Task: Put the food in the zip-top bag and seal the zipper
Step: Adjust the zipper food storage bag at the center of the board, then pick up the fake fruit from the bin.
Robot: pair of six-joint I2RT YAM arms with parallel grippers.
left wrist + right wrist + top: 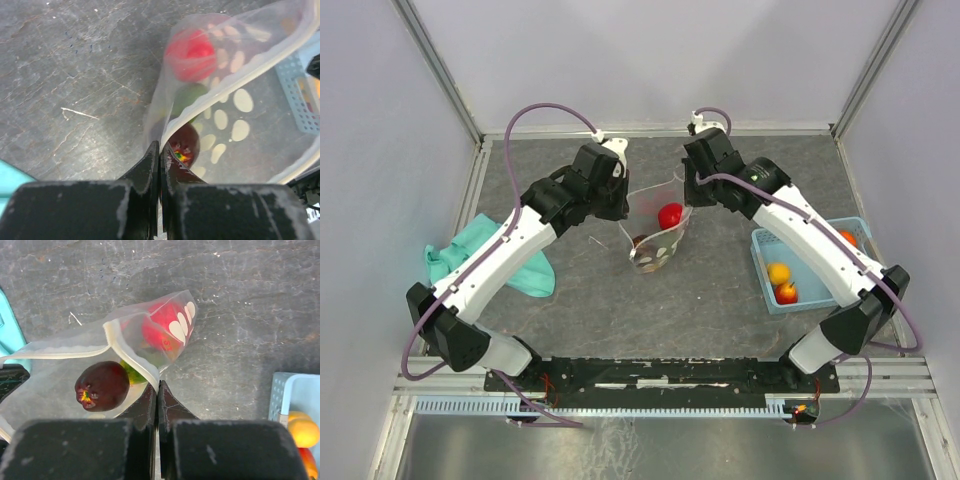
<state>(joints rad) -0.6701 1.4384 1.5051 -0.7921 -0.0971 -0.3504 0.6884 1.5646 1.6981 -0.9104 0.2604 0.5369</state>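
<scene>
The clear dotted zip-top bag hangs open between my two grippers above the table's middle. My left gripper is shut on the bag's left rim. My right gripper is shut on the right rim, on the whitish zipper strip. Inside the bag lie a red fruit, a dark purple fruit and a green-yellow piece. The red fruit sits at the bag's bottom. More food, orange, yellow and red pieces, lies in the blue basket.
The blue plastic basket stands at the right, also at the right wrist view's lower right. A teal cloth lies at the left under my left arm. Grey walls and metal rails bound the table.
</scene>
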